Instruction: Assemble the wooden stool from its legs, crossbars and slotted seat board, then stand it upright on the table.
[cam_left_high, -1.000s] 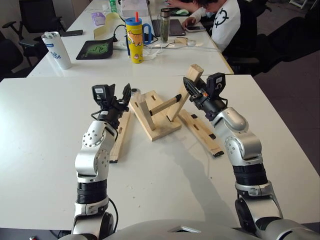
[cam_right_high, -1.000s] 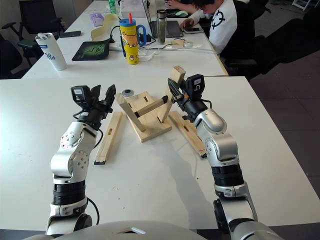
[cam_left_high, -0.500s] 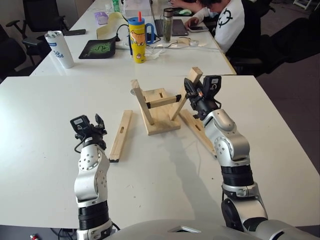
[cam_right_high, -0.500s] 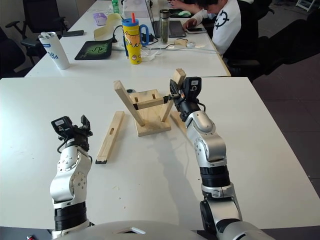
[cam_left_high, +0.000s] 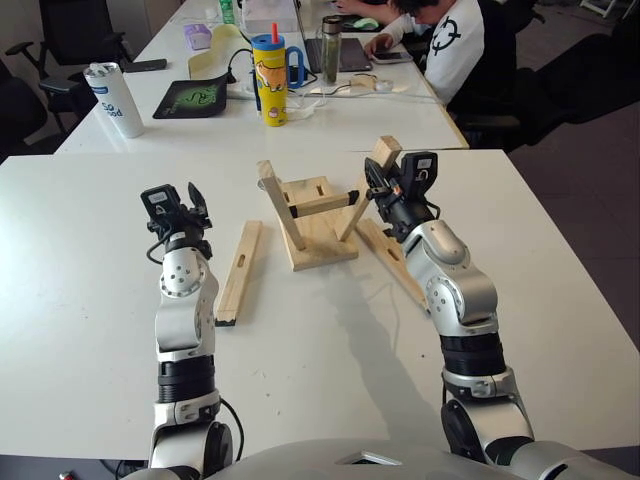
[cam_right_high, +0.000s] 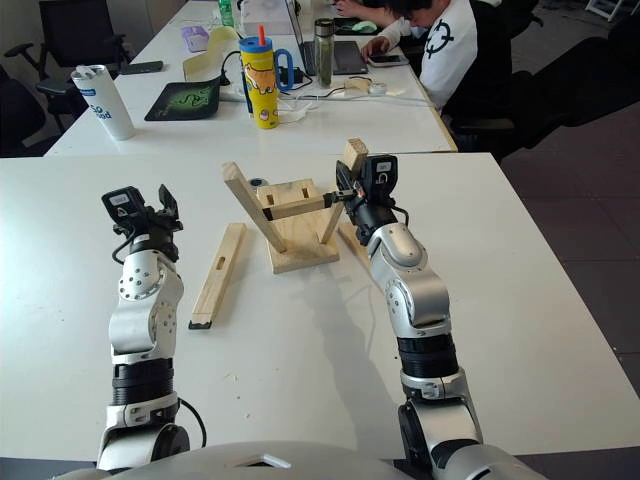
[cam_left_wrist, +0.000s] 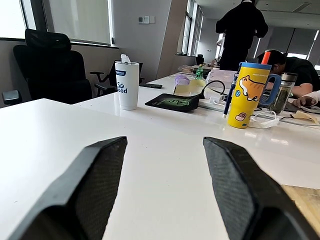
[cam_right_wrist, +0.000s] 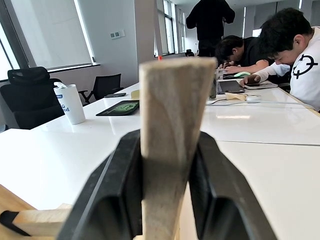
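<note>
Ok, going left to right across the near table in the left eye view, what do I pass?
left gripper, open → loose slotted bar lying flat → part-built stool → right gripper, shut on a stool leg

2 upright legs (cam_left_high: 282, 207) (cam_left_high: 388, 152), 1 crossbar (cam_left_high: 325, 202), 1 base board (cam_left_high: 325, 247), 2 loose slotted boards (cam_left_high: 241, 268) (cam_left_high: 385, 250), seemingly 3 cups (cam_left_high: 113, 100) (cam_left_high: 270, 78) (cam_left_high: 332, 48).

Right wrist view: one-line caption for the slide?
Right gripper shut on a wooden stool leg, white table stretching behind it.
</note>
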